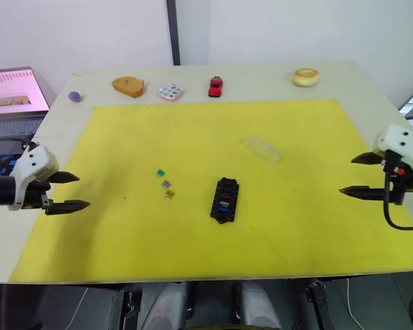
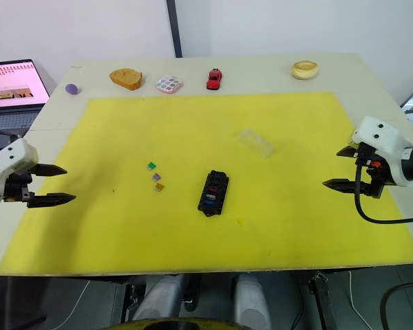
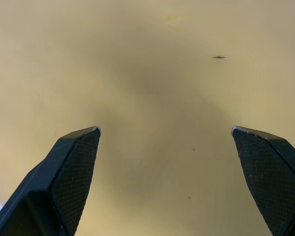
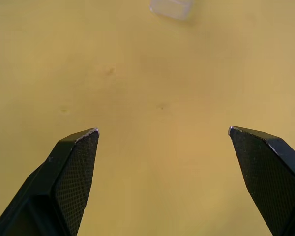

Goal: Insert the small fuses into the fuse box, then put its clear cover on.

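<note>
Poised apart and empty over the yellow mat's (image 1: pixel 296 227) edges: left gripper (image 1: pixel 69 191) and right gripper (image 1: pixel 361 175), flanking fuse box (image 1: pixel 224 200), three loose small fuses (image 1: pixel 166 183) and clear cover (image 1: pixel 263 150), likely awaiting pickup.

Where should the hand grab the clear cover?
Across its two long sides, from above. The cover lies flat and alone on the mat, slanted, so turn the hand to match. The right hand is nearer, likely the better pick.
</note>
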`<move>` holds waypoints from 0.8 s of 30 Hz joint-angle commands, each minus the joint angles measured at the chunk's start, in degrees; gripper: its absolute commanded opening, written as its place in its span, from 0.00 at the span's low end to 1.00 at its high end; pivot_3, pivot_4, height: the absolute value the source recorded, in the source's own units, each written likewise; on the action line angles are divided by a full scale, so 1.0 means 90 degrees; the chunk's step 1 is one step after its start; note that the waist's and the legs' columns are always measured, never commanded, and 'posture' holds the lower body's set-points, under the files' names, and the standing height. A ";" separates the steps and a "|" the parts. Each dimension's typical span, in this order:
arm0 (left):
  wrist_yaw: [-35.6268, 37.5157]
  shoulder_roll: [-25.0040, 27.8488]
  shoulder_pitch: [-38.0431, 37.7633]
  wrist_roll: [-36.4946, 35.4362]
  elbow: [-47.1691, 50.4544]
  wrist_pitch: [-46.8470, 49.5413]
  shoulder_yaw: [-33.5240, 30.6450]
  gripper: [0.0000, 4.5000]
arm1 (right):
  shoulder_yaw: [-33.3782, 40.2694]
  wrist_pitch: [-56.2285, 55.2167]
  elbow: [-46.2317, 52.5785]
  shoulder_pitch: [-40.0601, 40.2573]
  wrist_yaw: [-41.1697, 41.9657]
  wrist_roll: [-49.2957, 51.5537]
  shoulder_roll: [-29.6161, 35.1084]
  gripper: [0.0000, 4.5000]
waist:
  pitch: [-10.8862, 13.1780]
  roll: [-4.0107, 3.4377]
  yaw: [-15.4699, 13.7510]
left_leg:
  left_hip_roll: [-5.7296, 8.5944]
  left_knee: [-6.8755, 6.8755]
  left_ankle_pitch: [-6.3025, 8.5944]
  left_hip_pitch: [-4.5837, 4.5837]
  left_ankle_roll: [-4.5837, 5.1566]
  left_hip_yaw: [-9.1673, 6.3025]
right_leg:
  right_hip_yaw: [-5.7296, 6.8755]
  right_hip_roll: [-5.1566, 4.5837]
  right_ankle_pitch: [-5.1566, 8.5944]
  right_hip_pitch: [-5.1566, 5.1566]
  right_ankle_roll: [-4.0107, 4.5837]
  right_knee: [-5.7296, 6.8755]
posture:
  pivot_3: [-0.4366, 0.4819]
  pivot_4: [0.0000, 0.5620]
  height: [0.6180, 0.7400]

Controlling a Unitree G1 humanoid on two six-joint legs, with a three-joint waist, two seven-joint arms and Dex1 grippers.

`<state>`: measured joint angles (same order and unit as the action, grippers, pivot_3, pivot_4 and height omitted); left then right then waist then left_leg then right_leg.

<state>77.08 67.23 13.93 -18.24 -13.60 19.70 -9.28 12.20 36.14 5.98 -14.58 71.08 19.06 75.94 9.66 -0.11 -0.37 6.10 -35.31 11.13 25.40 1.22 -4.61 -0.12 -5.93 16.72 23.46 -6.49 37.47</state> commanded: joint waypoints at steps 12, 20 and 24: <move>-0.0177 -0.1283 0.0501 -0.1577 0.1697 0.2619 0.0424 1.00 | -0.1718 0.1589 0.2068 -0.3346 -0.0577 0.1409 -0.2010 0.99 | 0.0012 0.0007 0.0148 | -0.0002 0.0003 -0.0012 0.0006 0.0015 -0.0004 | 0.0000 0.0006 -0.0011 -0.0008 -0.0022 0.0005 | 0.48 0.27 1.00; -0.0425 -0.1770 0.1113 -0.1899 0.1229 0.3532 0.0633 1.00 | -0.2481 0.1654 0.2247 -0.3881 -0.0863 0.1291 -0.2779 0.99 | 0.0013 0.0013 0.0104 | 0.0007 -0.0017 -0.0013 0.0002 0.0015 -0.0006 | 0.0004 0.0004 -0.0014 -0.0007 -0.0025 0.0005 | 0.48 0.27 1.00; -0.0602 -0.1998 0.1183 -0.2195 0.1173 0.4147 0.0582 0.82 | -0.2583 0.1635 0.2240 -0.3897 -0.0960 0.1224 -0.2911 1.00 | 0.0013 0.0012 0.0116 | 0.0006 -0.0015 -0.0014 0.0003 0.0014 -0.0006 | 0.0003 0.0006 -0.0014 -0.0011 -0.0026 0.0018 | 0.48 0.27 1.00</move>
<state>72.03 49.12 23.62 -35.85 -3.72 54.43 -3.07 -11.74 51.81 24.98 -48.23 62.89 30.41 50.13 9.77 0.00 0.68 6.15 -35.45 10.99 25.43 1.34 -4.65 -0.10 -5.88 16.59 23.37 -6.72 37.65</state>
